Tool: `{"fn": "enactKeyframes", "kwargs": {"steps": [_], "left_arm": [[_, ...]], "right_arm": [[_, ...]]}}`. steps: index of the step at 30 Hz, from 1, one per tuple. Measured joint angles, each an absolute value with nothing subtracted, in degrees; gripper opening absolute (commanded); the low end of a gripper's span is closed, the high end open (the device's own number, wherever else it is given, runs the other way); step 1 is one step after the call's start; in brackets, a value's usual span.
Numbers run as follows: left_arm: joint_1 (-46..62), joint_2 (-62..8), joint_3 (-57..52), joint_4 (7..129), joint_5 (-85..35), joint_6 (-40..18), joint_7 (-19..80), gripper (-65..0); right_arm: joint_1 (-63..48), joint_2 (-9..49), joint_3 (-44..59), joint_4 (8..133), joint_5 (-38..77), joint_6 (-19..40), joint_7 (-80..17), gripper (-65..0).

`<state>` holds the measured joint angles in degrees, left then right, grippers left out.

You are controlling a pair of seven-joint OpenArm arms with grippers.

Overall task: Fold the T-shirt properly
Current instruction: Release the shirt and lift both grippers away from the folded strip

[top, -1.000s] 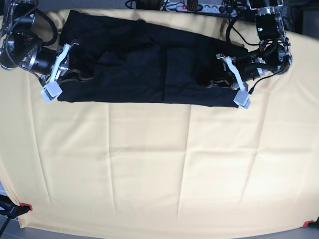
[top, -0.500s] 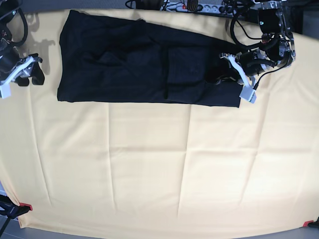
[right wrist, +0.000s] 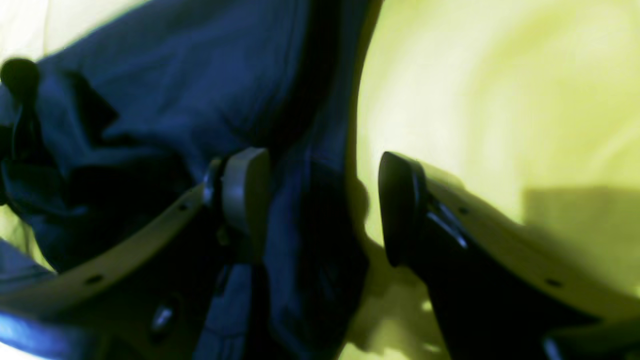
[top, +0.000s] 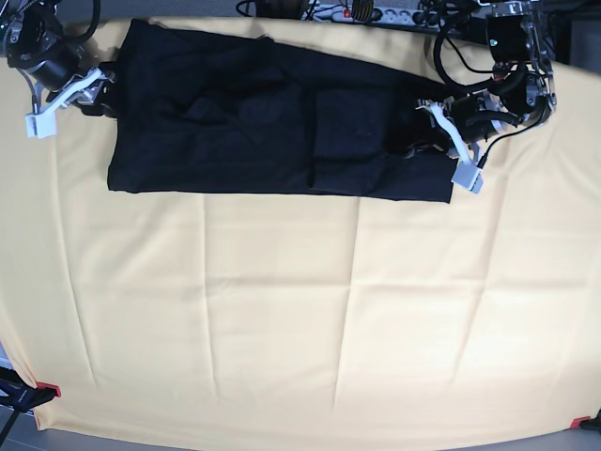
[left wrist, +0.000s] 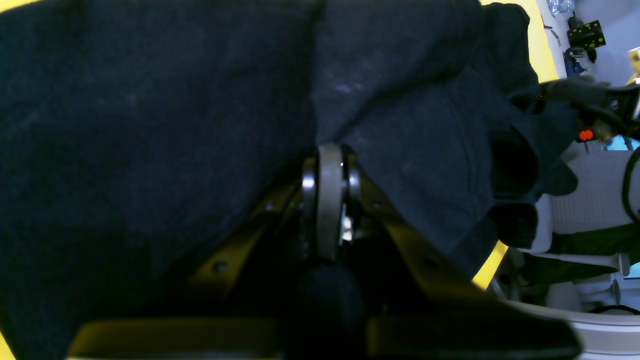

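Note:
The black T-shirt (top: 263, 122) lies folded into a long band across the far part of the table. My left gripper (top: 418, 141) sits at its right end. In the left wrist view that gripper (left wrist: 327, 170) is shut on the T-shirt (left wrist: 150, 100), whose fabric bunches around the fingers. My right gripper (top: 101, 92) stands open at the shirt's upper left corner. In the right wrist view one finger (right wrist: 245, 190) lies over the T-shirt (right wrist: 175, 75) and the other finger (right wrist: 400, 205) over yellow cloth, with the shirt's edge between them.
The yellow tablecloth (top: 300, 310) covers the whole table, creased in a grid. A power strip and cables (top: 357, 11) run along the far edge. Red clamps (top: 47, 390) hold the front corners. Grey furniture (left wrist: 575, 200) stands beyond the table edge.
My right gripper opened, let go of the shirt's left end, swung out left, and came back to the upper left corner. The left gripper shifted slightly and stays shut.

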<state>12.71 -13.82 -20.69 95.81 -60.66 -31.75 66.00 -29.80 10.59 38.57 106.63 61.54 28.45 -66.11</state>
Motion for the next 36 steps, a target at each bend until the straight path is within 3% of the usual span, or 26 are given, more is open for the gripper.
{"fn": "enactKeyframes", "kwargs": {"steps": [11,28,29,31,34,36], "left_arm": [[12.7,-13.8,-20.7,95.8,-60.7,-31.7,66.0,-65.0],[12.7,-13.8,-20.7,95.8,-61.7,-31.7,66.5,-65.0],[12.7,-13.8,-20.7,95.8,-61.7,-31.7,66.5,-65.0],[12.7,-13.8,-20.7,95.8,-61.8,-31.7,66.5,-65.0],[12.7,-13.8,-20.7,95.8,-62.9,-31.7,66.7,-65.0],[12.7,-13.8,-20.7,95.8,-65.3,-31.7,66.9,-65.0]], "right_arm": [[-29.6,10.6,37.9,100.5,74.5,34.8,-69.9,-28.5],[-24.9,10.6,29.5,100.4,74.8,35.6,-70.3,-29.0],[-24.9,10.6,29.1,100.4,74.8,35.6,-70.3,-30.3],[-24.9,10.6,28.5,100.4,74.8,35.6,-70.3,-39.3],[-24.9,10.6,28.2,100.4,74.8,37.0,-70.3,-63.9],[-24.9,10.6,28.2,100.4,74.8,37.6,-70.3,-65.0]]}}
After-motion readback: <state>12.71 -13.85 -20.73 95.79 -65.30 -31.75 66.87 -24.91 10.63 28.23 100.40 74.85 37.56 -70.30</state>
